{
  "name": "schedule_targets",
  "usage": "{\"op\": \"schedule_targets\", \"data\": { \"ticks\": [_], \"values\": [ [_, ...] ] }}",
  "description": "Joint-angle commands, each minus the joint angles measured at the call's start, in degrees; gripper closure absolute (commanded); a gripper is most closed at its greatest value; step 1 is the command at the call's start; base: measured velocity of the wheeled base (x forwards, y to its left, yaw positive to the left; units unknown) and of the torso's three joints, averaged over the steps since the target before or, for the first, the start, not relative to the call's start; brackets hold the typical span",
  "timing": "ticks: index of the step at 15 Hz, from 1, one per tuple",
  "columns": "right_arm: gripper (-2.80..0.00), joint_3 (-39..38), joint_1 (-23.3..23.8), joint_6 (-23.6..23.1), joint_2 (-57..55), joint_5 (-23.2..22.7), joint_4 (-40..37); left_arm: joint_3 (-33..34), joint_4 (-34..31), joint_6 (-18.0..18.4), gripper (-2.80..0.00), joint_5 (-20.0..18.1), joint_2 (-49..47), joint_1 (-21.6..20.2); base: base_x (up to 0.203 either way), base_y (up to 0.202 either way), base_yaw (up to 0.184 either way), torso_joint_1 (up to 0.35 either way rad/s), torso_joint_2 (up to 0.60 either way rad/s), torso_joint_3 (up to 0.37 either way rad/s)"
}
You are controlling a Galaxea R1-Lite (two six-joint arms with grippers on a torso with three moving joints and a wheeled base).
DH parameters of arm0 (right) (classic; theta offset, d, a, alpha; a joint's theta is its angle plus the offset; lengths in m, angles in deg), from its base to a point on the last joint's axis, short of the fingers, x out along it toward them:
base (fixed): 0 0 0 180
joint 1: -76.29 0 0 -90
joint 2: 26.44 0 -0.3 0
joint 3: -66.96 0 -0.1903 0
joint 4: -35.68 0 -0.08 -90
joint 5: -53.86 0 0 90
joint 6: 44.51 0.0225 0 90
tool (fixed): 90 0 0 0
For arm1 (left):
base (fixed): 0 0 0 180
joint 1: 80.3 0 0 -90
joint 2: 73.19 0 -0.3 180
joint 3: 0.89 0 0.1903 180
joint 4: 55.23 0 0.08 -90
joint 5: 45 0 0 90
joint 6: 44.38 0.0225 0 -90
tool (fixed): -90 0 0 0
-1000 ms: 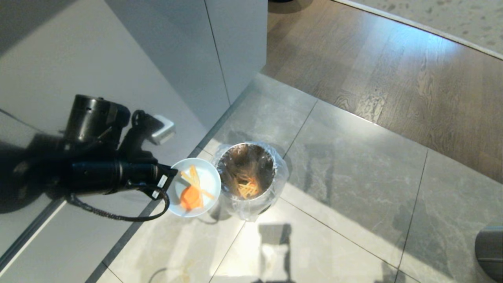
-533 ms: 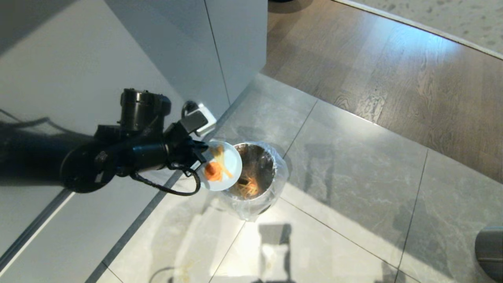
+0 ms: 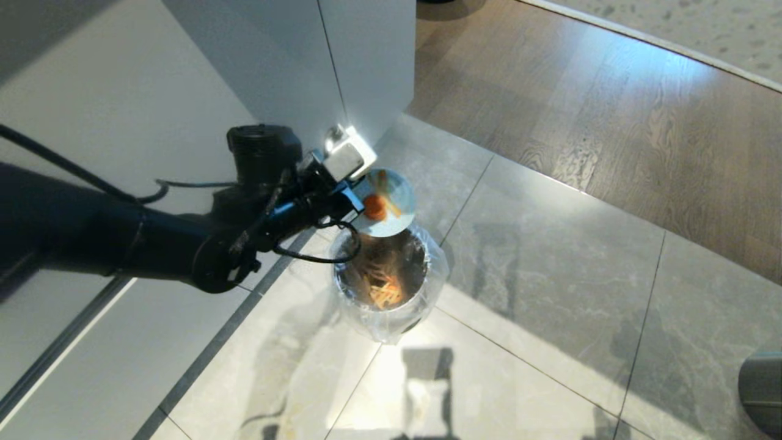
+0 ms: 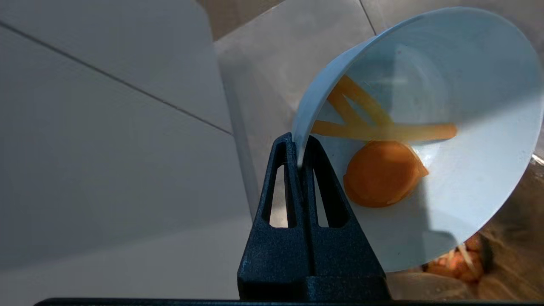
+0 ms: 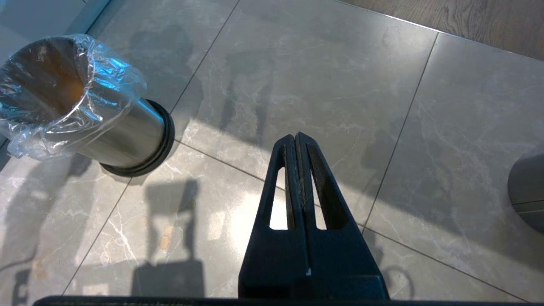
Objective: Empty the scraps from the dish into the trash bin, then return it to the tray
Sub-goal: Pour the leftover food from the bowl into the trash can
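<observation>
Left wrist view: 1 dish (image 4: pixel 467 85), 3 sticks (image 4: pixel 382 131).

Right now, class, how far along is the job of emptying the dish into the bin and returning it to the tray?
Done: the left gripper has the pale-blue dish pinched by its rim and tipped over the lined trash bin.
In hand: the tipping; the carrot round and yellow sticks are still inside the dish.
Left: dropping the scraps, then taking the dish to the tray, which is not in view.
</observation>
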Motion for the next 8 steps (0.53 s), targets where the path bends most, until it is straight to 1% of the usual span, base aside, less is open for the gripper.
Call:
{"op": "schedule_targets", "data": {
  "ticks": [1,2,3,5,7,8],
  "values": [
    [0.0,-0.02,-0.01,0.03,0.02,0.03,0.02,-0.84,1.5,1.85,0.0,-0.04,-2.39,0.19,0.0,0.0,0.0,0.0,0.0,0.0],
    [0.0,0.01,-0.01,0.03,-0.02,0.03,0.02,-0.97,3.23,2.96,0.0,0.0,-2.79,0.13,0.0,0.0,0.0,0.0,0.0,0.0],
    [0.0,0.05,-0.01,0.03,0.02,0.03,0.02,-0.82,6.59,3.38,0.0,0.0,-3.27,0.05,0.0,0.0,0.0,0.0,0.0,0.0],
    [0.0,-0.02,-0.01,0.03,0.02,0.03,0.02,-0.14,14.96,5.06,0.0,0.06,-4.58,0.03,0.0,0.0,0.0,0.0,0.0,0.0],
    [0.0,0.06,-0.01,0.03,0.02,0.03,0.02,1.03,21.39,9.93,0.0,0.15,-5.54,-0.04,0.0,0.0,0.0,0.0,0.0,0.0],
    [0.0,0.06,-0.01,0.03,0.02,0.03,0.02,2.64,23.55,11.78,0.0,0.15,-5.73,-0.14,0.0,0.0,0.0,0.0,0.0,0.0]
  ]
}}
